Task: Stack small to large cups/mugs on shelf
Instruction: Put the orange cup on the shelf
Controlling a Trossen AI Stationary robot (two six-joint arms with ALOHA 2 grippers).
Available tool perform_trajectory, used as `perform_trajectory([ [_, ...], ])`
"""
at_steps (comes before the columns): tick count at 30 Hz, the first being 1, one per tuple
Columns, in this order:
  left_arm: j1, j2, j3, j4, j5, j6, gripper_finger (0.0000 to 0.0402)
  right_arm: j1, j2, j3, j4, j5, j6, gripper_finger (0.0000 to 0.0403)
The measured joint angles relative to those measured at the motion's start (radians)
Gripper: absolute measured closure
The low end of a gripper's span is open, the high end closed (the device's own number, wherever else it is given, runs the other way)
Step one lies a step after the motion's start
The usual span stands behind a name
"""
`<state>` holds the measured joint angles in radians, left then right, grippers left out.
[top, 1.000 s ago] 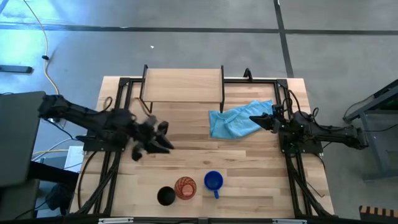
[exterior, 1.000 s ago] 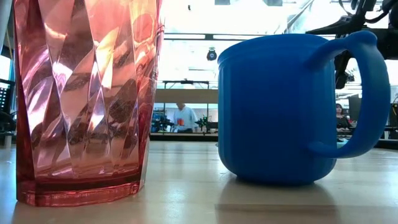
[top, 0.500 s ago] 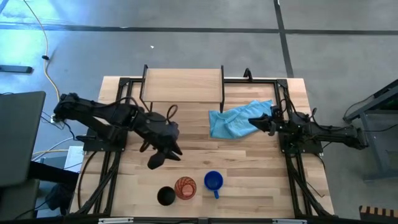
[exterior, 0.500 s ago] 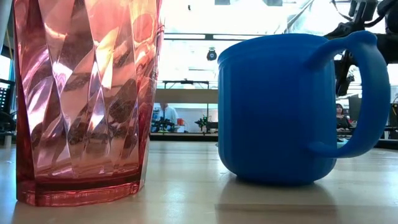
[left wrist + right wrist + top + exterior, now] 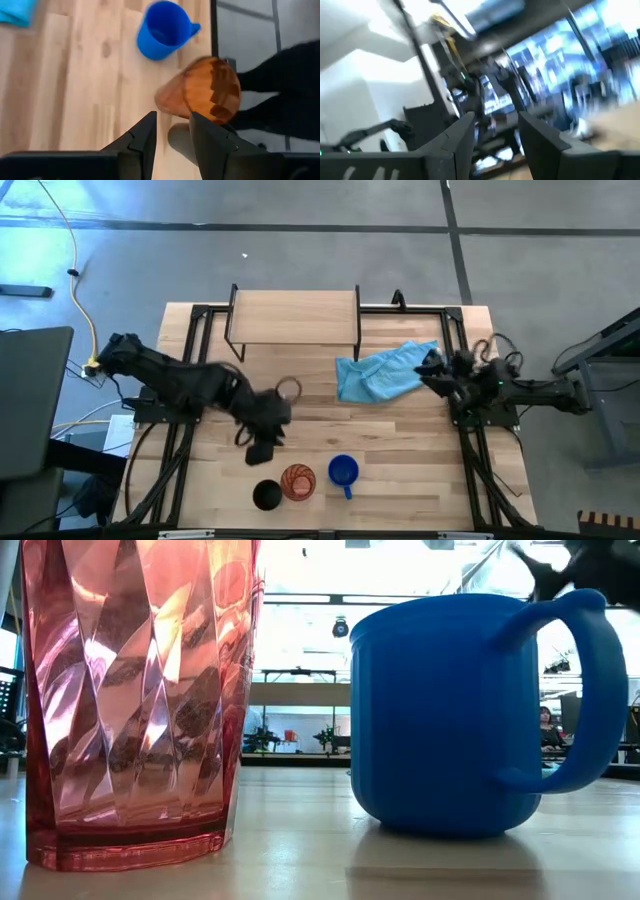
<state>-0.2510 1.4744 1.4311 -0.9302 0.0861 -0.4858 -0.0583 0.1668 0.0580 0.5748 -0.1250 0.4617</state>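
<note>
Tabletop point(image 5: 400, 440) of pale butcher block fills the middle of the high view, framed by black rails. At its far edge stands the shelf point(image 5: 293, 317), a small board of light wood on thin black legs, bare on top. A light-blue cloth point(image 5: 380, 373) lies crumpled on the table, beside the shelf's right end and a little nearer than it.

The left arm point(image 5: 170, 380) reaches in from the left side, and its left gripper point(image 5: 262, 450) hangs over the near middle of the table, just beside the black cup and the tumbler, touching neither. In the left wrist view its fingers point(image 5: 145, 137) stand a narrow gap apart with the tumbler and the black cup beyond them, holding nothing. The right arm point(image 5: 520, 392) lies along the right side; the right gripper point(image 5: 432, 365) sits at the cloth's right end, its fingers parted with nothing between them in the right wrist view.

The three vessels stand in a row near the front edge, all upright. The orange-red tumbler point(image 5: 298, 481) is in the middle; the low view shows its faceted translucent wall. The blue mug point(image 5: 343, 472) stands just to its right, apart from it, handle toward the front edge. The black cup point(image 5: 267, 496) stands to the tumbler's left, close against it.
</note>
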Motion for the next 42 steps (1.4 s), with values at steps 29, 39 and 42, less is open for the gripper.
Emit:
perform_trajectory([
  [29,-0.116,0.203,0.005,0.125,-0.139,-0.174,0.0296,0.094,0.418,0.461,-0.578,0.135,-0.470,0.0258],
  [39,-0.116,0.242,0.006,0.165,-0.117,-0.170,0.0296,0.094,0.409,0.460,-0.589,0.135,-0.462,0.0258],
  [42,-0.116,0.253,0.003,0.156,-0.115,-0.171,0.0296,0.094,0.409,0.460,-0.594,0.135,-0.462,0.0258],
])
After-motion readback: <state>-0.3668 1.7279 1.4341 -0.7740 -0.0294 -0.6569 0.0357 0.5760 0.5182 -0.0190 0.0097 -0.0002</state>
